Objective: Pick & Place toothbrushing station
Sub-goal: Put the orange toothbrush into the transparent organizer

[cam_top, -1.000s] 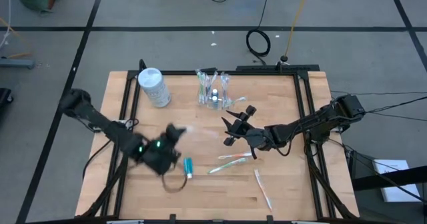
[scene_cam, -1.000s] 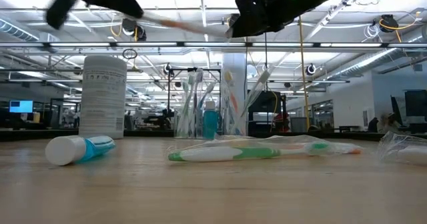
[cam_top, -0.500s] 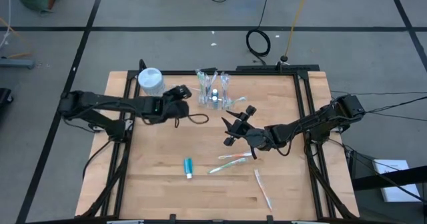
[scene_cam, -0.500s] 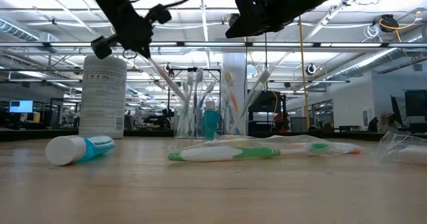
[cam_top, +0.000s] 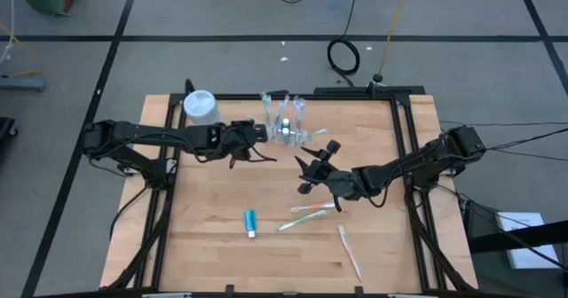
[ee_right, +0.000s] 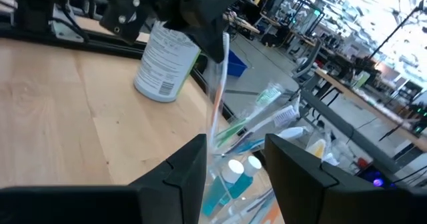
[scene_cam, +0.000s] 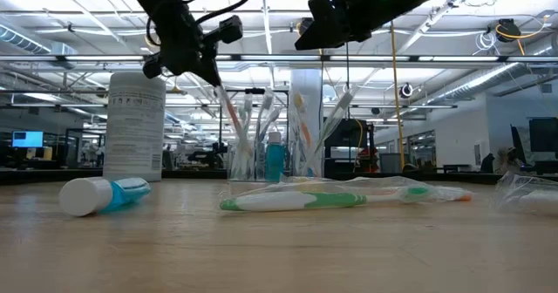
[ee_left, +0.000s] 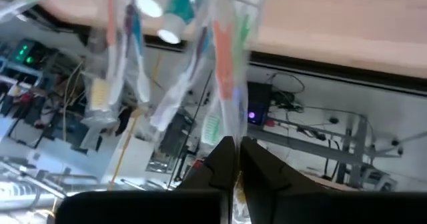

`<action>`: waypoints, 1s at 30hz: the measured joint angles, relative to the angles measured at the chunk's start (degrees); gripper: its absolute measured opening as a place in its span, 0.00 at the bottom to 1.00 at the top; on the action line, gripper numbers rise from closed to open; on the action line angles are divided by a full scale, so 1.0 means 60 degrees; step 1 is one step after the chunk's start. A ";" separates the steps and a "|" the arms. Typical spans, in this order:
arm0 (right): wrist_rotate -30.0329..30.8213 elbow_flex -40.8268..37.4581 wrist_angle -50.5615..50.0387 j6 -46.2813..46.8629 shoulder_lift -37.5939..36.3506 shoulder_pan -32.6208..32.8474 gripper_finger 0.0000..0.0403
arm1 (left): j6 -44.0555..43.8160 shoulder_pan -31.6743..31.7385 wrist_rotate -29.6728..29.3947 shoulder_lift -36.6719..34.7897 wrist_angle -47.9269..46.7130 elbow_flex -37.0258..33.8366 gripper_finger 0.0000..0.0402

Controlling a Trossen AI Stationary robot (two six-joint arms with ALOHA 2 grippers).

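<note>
A clear cup [cam_top: 284, 121] at the far middle of the table holds several toothbrushes and small blue toothpaste tubes [scene_cam: 275, 158]. My left gripper [cam_top: 258, 132] hangs just left of the cup, shut on a clear-wrapped toothbrush with an orange stripe [scene_cam: 225, 110]. My right gripper [cam_top: 310, 165] hovers open on the near right of the cup, nothing between its fingers [ee_right: 193, 167]. A blue toothpaste tube [cam_top: 251, 222] lies on its side near the table's middle. A wrapped green toothbrush [cam_top: 307, 213] and a wrapped white one [cam_top: 349, 249] lie flat on the near right. My left gripper pinches the wrapped toothbrush between its two fingers at its upper end [ee_left: 230, 141]. The fingers come slanting down from the table's left. The toothbrush is clear of the table and slants down to the right, its lower end [scene_cam: 237, 140] in among the brushes in the cup.
A tall white-blue cylindrical container [cam_top: 201, 108] stands at the far left, close behind my left arm. Black rails [cam_top: 408, 156] run along the table's sides. Bare wood lies along the near edge and at the left.
My left gripper has swung from the near left, by the blue tube, toward the far edge and then a little right to the cup, rolling as it went. The held toothbrush has come along and now slants down into the cup.
</note>
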 joint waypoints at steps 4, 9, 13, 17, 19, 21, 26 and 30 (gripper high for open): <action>0.0000 0.0000 0.0000 -0.0446 0.0000 0.0000 0.36 | -0.0216 0.0296 0.0458 0.0000 0.0152 0.0000 0.05; 0.0000 0.0000 0.0000 -0.0506 0.0000 0.0000 0.36 | -0.1032 0.0865 0.2148 0.0081 0.0983 0.0000 0.05; 0.0000 0.0000 0.0001 -0.0506 0.0000 0.0000 0.36 | -0.1921 0.1252 0.3212 0.0284 0.2624 -0.0003 0.05; 0.0000 0.0000 0.0004 -0.0506 0.0000 0.0000 0.36 | -0.2669 0.1486 0.3320 0.0572 0.3316 0.0000 0.05; 0.0000 0.0000 0.0024 -0.0532 0.0003 0.0000 0.36 | -0.3047 0.1557 0.3270 0.0760 0.3150 0.0018 0.05; 0.0001 0.0000 0.0076 -0.0536 0.0004 0.0000 0.36 | -0.3261 0.1610 0.3245 0.1028 0.2864 -0.0013 0.05; 0.0000 0.0000 0.0262 -0.0531 0.0004 0.0000 0.36 | -0.3274 0.1509 0.2692 0.1779 0.3037 0.0020 0.05; 0.0000 0.0000 0.0290 -0.0525 0.0004 0.0000 0.36 | -0.3617 0.1404 0.1775 0.2144 0.3187 0.0016 0.05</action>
